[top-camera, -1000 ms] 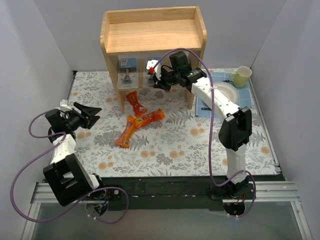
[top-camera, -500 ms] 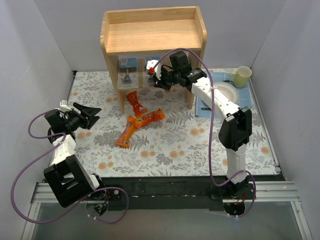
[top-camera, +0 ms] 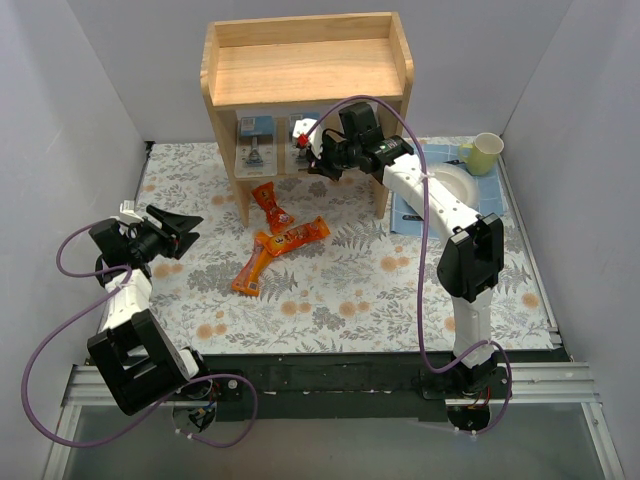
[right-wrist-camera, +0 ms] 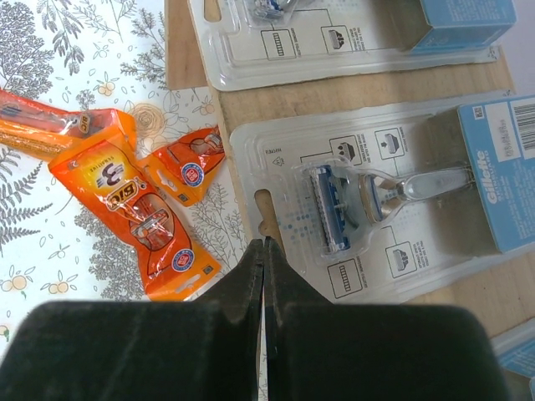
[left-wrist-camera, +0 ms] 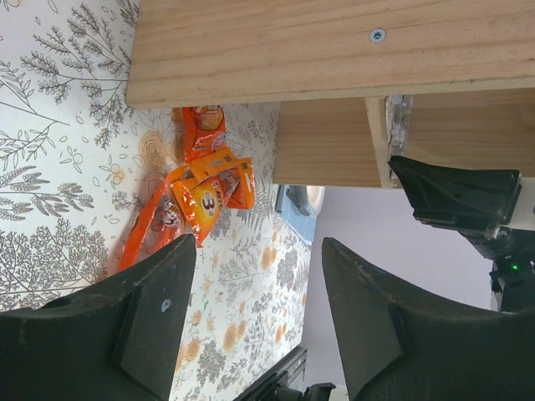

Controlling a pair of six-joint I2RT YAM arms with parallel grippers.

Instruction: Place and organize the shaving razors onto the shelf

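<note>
The wooden shelf (top-camera: 310,70) stands at the back. Three razor packs (top-camera: 256,140) (top-camera: 299,135) lie on its lower tier. In the right wrist view one clear pack with a blue card (right-wrist-camera: 376,196) lies flat on the wooden board (right-wrist-camera: 468,292). A second pack (right-wrist-camera: 334,33) lies beyond it, and a blue corner of a third (right-wrist-camera: 514,351) shows at the lower right. My right gripper (right-wrist-camera: 264,244) is shut, its tips at the near edge of the middle pack by the hang hole; it also shows in the top view (top-camera: 318,160). My left gripper (top-camera: 185,228) is open and empty at the left (left-wrist-camera: 257,246).
Three orange razor packets (top-camera: 272,205) (top-camera: 290,238) (top-camera: 250,270) lie on the floral cloth in front of the shelf, also in the right wrist view (right-wrist-camera: 138,200). A green mug (top-camera: 484,153) and a white plate (top-camera: 452,185) on a blue mat sit at the back right.
My right gripper has barely moved, and the pack at its tips is still in the same place. The left arm has not moved.
</note>
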